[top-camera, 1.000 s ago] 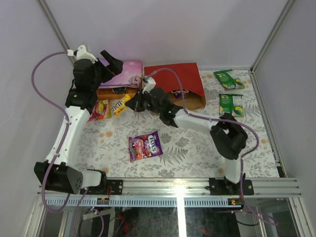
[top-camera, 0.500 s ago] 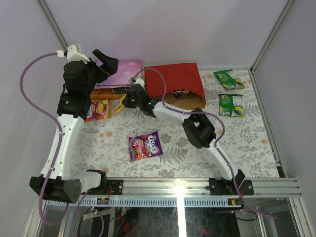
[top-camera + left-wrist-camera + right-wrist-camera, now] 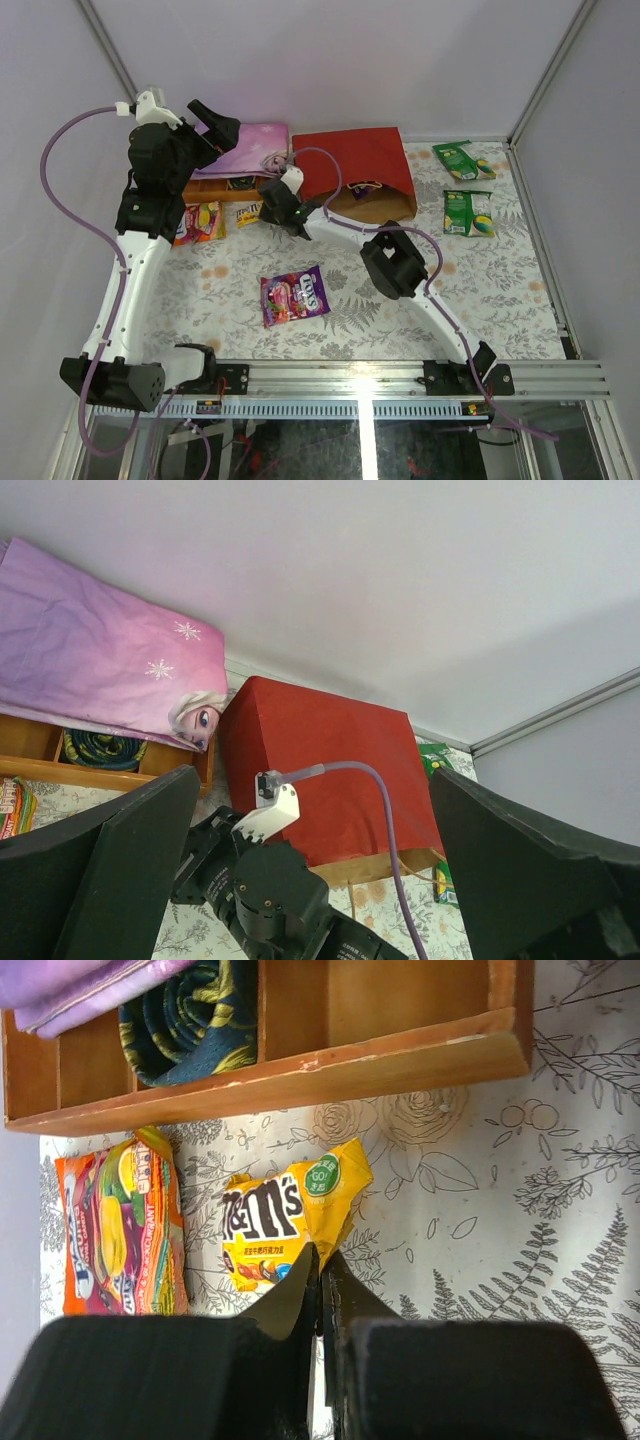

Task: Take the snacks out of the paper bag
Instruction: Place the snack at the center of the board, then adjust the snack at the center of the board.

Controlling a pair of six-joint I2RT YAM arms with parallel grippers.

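Table (image 3: 500, 290): is wearing a grey floral cover and carrying everything below.
Bag (image 3: 350, 160): is lying on its side at the far middle, red side up, with its brown mouth facing the near edge. Something dark is showing in the mouth, too small to name. The left wrist view is showing its red wall (image 3: 330, 770).
Cloth (image 3: 255, 145): is lying folded, pink-purple, over the box, just left of the bag.
Box (image 3: 215, 187): is sitting at the far left, wooden and split into compartments (image 3: 300, 1060). One compartment is holding a dark patterned roll (image 3: 190, 1015).
Left gripper (image 3: 218, 122): is hanging high over the cloth with fingers spread wide and nothing between them.
Right gripper (image 3: 320, 1260): is reaching across to the box's near side with fingers pressed together. Its tips are overlapping the yellow pack's near edge, and I cannot tell whether they are touching it.
Purple packet (image 3: 295, 295): is lying flat at mid-table, well apart from the bag.
Green packets (image 3: 463, 160): are lying out of the bag to its right. The second one (image 3: 468, 212) is nearer.
Orange pack (image 3: 120, 1225): is lying just in front of the box.
Yellow pack (image 3: 280, 1220): is lying beside the orange pack, out of the bag.
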